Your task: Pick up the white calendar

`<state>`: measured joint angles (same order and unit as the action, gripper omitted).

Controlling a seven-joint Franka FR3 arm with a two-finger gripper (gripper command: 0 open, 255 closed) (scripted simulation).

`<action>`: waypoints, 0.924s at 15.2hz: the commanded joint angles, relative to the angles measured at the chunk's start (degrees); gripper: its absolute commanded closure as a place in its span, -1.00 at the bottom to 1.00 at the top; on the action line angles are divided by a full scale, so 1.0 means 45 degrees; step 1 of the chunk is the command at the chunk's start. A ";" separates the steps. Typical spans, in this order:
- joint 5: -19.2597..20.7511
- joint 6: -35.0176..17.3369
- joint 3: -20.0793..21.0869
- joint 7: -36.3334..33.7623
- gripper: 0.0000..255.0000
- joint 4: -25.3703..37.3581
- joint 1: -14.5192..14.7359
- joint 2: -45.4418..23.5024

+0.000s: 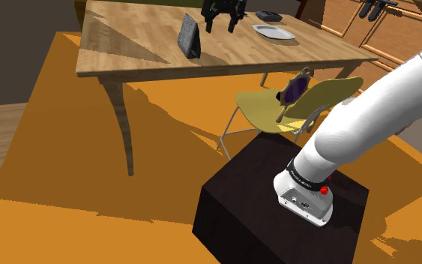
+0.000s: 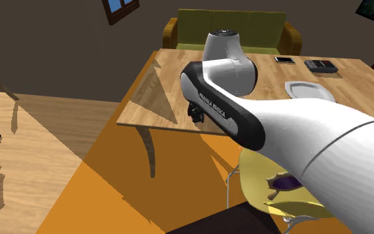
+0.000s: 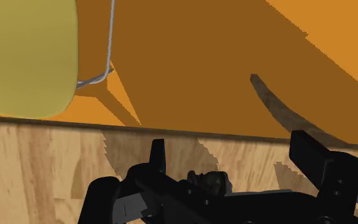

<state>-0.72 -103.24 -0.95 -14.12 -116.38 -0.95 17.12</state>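
Note:
The calendar (image 1: 190,36) is a small grey tent-shaped card standing upright on the wooden table (image 1: 149,45). In the shoulder view my black gripper (image 1: 224,16) hangs above the far part of the table, to the right of the calendar and apart from it. It is open, with nothing between its fingers. In the wrist view the gripper (image 3: 234,156) has its two fingers (image 3: 157,154) wide apart over the table's edge (image 3: 44,159). In the second exterior view my arm (image 2: 232,100) covers the spot where the calendar stands.
A grey plate (image 1: 273,31) and a dark flat object (image 1: 267,15) lie right of the gripper. A yellow chair (image 1: 306,101) with a purple item (image 1: 295,88) stands between table and stand (image 1: 276,210). A green sofa (image 2: 232,30) is behind the table. Orange rug (image 3: 222,57) covers the floor.

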 commanded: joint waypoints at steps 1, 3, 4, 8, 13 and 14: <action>-0.0103 -0.0232 -0.0053 -0.0326 -1.00 0.1006 -0.0086 -0.1074; -0.0206 -0.0422 -0.0103 -0.0650 -1.00 0.1865 -0.0157 -0.1977; -0.0259 -0.0495 -0.0133 -0.0807 -1.00 0.2320 -0.0192 -0.2431; -0.0494 -0.0633 -0.0280 -0.1406 -1.00 0.4321 -0.0341 -0.4275; -0.0582 -0.1144 -0.0328 -0.1558 -1.00 0.4459 -0.0391 -0.4833; -0.0585 -0.1315 -0.0327 -0.1549 -1.00 0.4284 -0.0390 -0.4830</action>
<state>-3.32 -108.40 -2.40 -21.13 -96.57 -2.68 -4.44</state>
